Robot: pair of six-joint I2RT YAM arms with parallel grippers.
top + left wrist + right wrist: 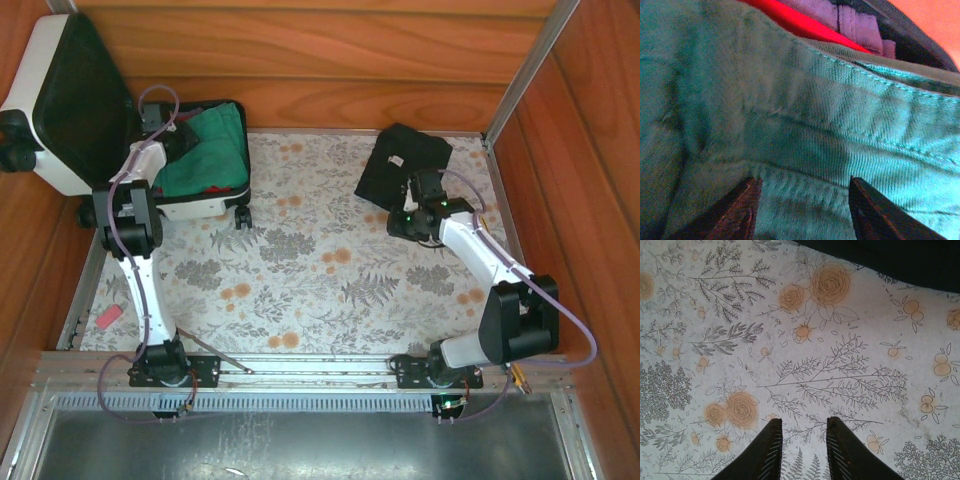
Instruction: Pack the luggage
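Observation:
The white luggage (60, 60) lies open at the far left, its lid leaning back and its black-lined half holding a green garment (205, 150). My left gripper (165, 125) is down inside the case, open, its fingers (740, 210) spread over the green garment (805, 125); red cloth (790, 17) and purple cloth (840, 15) show beyond it. A folded black garment (400, 160) lies on the floral cloth at the far right. My right gripper (428, 190) hovers just in front of the black garment (890, 260), open, with nothing between its fingertips (802, 422).
A floral tablecloth (320, 270) covers the table. A small red tag (108, 316) lies near the left front edge. Wooden walls (590, 150) enclose the back and both sides. A metal rail (300, 365) runs along the near edge by the arm bases.

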